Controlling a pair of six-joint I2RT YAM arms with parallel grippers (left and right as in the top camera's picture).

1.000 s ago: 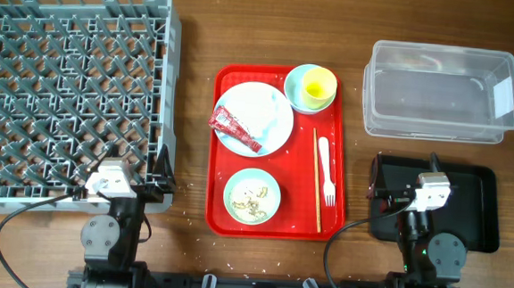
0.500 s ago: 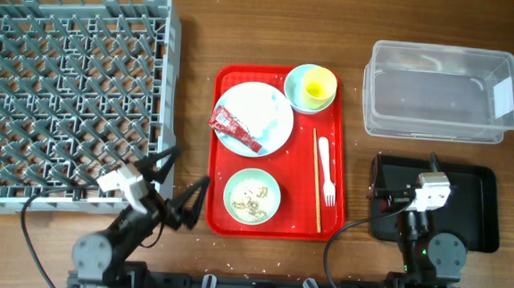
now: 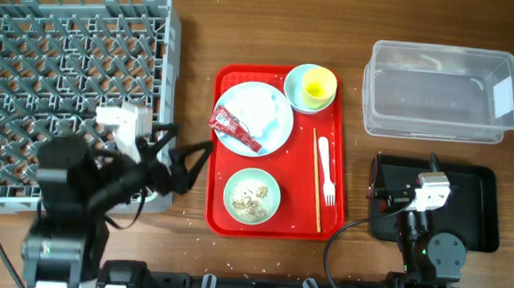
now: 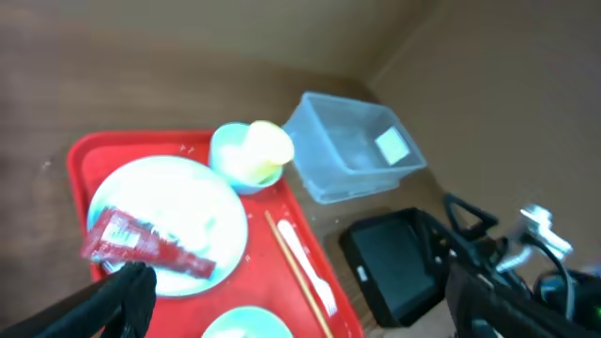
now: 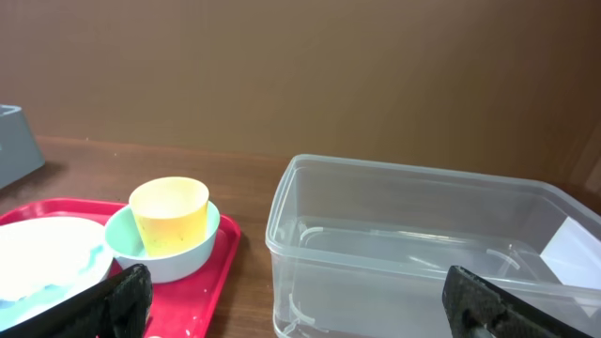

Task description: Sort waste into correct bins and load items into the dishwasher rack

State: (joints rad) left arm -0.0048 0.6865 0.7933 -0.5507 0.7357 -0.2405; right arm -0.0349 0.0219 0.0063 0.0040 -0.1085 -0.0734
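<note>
On the red tray, a red wrapper (image 3: 234, 129) lies on the white plate (image 3: 257, 115). The yellow cup (image 3: 317, 85) stands in one teal bowl (image 3: 298, 86). The other teal bowl (image 3: 252, 195) holds food scraps. Chopsticks (image 3: 316, 179) and the white fork (image 3: 327, 171) lie at the tray's right. My left gripper (image 3: 193, 163) is open and empty between the grey rack (image 3: 64, 87) and the tray; in its wrist view (image 4: 300, 319) the wrapper (image 4: 141, 242) is just ahead. My right gripper (image 3: 404, 175) is open over the black tray (image 3: 477, 207), facing the clear tub (image 5: 423, 253). No napkins show.
The red serving tray (image 3: 333, 211) sits mid-table. The clear tub (image 3: 441, 91) stands at the back right, behind the black tray. The rack's right wall is close beside my left arm. Small crumbs lie on the wood near the tray's front left corner.
My left arm has lifted from the table's front edge and swung up and right towards the red tray, jaws opened wide. The right arm has not moved.
</note>
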